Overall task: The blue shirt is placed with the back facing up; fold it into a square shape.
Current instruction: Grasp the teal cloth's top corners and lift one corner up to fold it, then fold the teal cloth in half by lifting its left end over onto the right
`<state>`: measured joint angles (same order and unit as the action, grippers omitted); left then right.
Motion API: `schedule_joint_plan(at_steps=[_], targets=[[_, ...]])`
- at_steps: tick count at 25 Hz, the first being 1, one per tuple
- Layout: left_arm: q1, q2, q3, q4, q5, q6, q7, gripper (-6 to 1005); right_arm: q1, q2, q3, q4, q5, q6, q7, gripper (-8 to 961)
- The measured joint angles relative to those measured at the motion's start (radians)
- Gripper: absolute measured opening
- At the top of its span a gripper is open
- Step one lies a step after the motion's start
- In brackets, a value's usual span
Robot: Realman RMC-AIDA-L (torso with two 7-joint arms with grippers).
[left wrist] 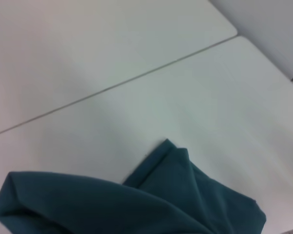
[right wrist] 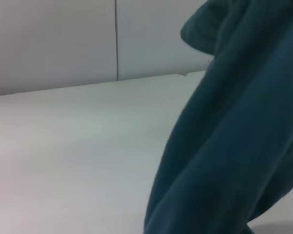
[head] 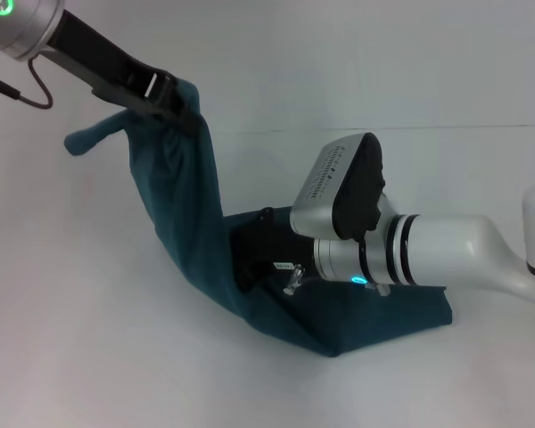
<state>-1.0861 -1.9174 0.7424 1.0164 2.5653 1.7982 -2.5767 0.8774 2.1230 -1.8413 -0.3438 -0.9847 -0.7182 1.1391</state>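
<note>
White table (head: pixel 89 357), blue shirt (head: pixel 183 223) half in the air above it.

The left gripper (head: pixel 174 102) is clamped tight on one end of the shirt, hauling it up off the table into a steep teal band, a loose flap dangling to the gripper's left. The shirt's other end lies flat on the table, and there the right gripper (head: pixel 250 259) sits low against the fabric, its fingers buried in the folds, so their spread can't be told.
</note>
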Motion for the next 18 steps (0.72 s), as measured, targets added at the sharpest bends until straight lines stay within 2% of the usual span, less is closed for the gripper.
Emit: schedule_joint_plan(at_steps=[2, 4, 6, 10, 14, 18], targets=[[0.002, 0.000, 0.018, -0.002, 0.002, -0.003, -0.002, 89, -0.013, -0.002, 0.002, -0.005, 0.023, -0.001, 0.000, -2], [0.005, 0.004, 0.033, -0.005, 0.003, -0.006, -0.003, 89, -0.064, -0.017, 0.023, -0.040, 0.068, -0.002, 0.002, -2], [0.006, 0.008, 0.044, -0.005, 0.006, -0.008, -0.003, 89, -0.134, -0.043, 0.075, -0.096, 0.090, -0.004, 0.012, -1], [-0.012, 0.005, 0.074, -0.007, 0.025, -0.018, -0.005, 89, -0.298, -0.109, 0.253, -0.203, 0.087, -0.024, 0.097, -1], [-0.051, -0.011, 0.148, -0.023, 0.027, -0.037, -0.018, 89, -0.452, -0.172, 0.473, -0.251, 0.087, -0.112, 0.199, -2], [-0.100, -0.034, 0.206, -0.059, 0.027, -0.058, -0.028, 89, -0.553, -0.220, 0.649, -0.250, 0.068, -0.206, 0.266, -1]])
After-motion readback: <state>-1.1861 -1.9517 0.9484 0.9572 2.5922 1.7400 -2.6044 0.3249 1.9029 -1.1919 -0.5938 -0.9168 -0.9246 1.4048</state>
